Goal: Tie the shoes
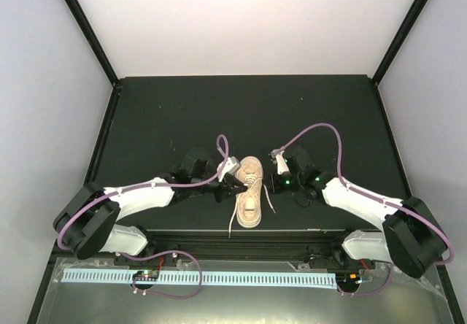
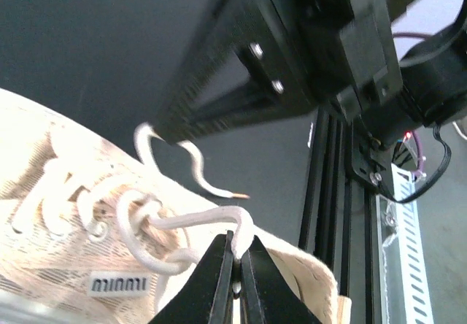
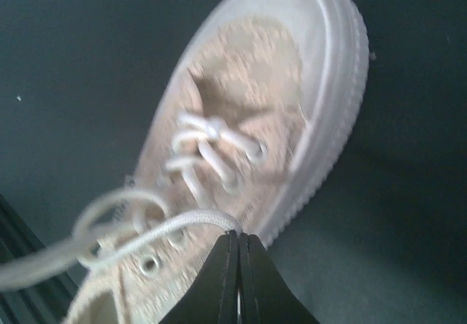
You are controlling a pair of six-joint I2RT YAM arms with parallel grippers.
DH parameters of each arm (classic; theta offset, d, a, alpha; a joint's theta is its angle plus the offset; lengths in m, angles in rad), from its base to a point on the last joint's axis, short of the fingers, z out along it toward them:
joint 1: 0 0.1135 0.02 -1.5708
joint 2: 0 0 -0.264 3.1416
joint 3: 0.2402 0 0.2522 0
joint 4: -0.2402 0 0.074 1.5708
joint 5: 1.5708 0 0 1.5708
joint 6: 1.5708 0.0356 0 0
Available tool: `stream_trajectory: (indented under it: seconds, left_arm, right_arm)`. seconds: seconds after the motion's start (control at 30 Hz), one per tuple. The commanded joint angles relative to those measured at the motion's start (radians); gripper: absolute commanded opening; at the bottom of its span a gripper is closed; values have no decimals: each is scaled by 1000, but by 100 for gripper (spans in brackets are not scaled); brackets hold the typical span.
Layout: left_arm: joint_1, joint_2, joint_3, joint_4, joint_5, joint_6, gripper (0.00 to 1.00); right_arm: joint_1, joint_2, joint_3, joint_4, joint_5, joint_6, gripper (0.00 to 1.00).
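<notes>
Pale pink-beige shoe (image 1: 250,193) with a fine woven pattern, cream-white laces (image 2: 182,222), white sole (image 3: 343,68), small grey tag (image 2: 120,285) with dark letters, plain black surface (image 1: 219,112), black left hand (image 2: 236,240), black right hand (image 3: 238,238), white and black arms (image 1: 146,191), purple cables (image 1: 321,128), light blue strip (image 1: 219,276)

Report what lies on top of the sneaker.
Cream laces cross the sneaker and form a loose loop near its collar. The left gripper and right gripper each pinch a strand; the pinched bits are hidden by the fingers.

Black matte surface (image 1: 241,112), bare at rear. White enclosure walls (image 1: 248,17). Black corner posts (image 1: 84,25). Pale blue perforated strip (image 1: 241,278) along near edge.
</notes>
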Motion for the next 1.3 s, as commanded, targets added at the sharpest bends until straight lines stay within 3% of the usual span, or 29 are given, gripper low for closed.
stream_trajectory:
  seconds: [0.0, 0.27, 0.57, 0.67, 0.8, 0.93, 1.27]
  left_arm:
    - [-34, -27, -13, -20, -4, 40, 2]
    - [-99, -57, -48, -115, -125, 20, 4]
    - [-107, -266, -118, -182, -257, -94, 48]
    - [-100, -344, -116, -227, -331, -131, 56]
    - [-67, -354, -90, -229, -366, -206, 57]
    - [-52, -255, -24, -234, -392, -259, 58]
    - [-42, -10, 105, -257, -350, -240, 43]
  right_arm:
    - [-6, 43, 105, 15, -14, -43, 2]
    - [11, 68, 112, 84, -207, -99, 2]
    - [15, 59, 35, 95, -210, -112, 2]
    - [14, 57, 31, 98, -212, -113, 2]
    - [15, 57, 30, 101, -207, -118, 2]
    - [14, 54, 24, 101, -207, -117, 2]
    - [14, 24, 11, 95, -199, -116, 2]
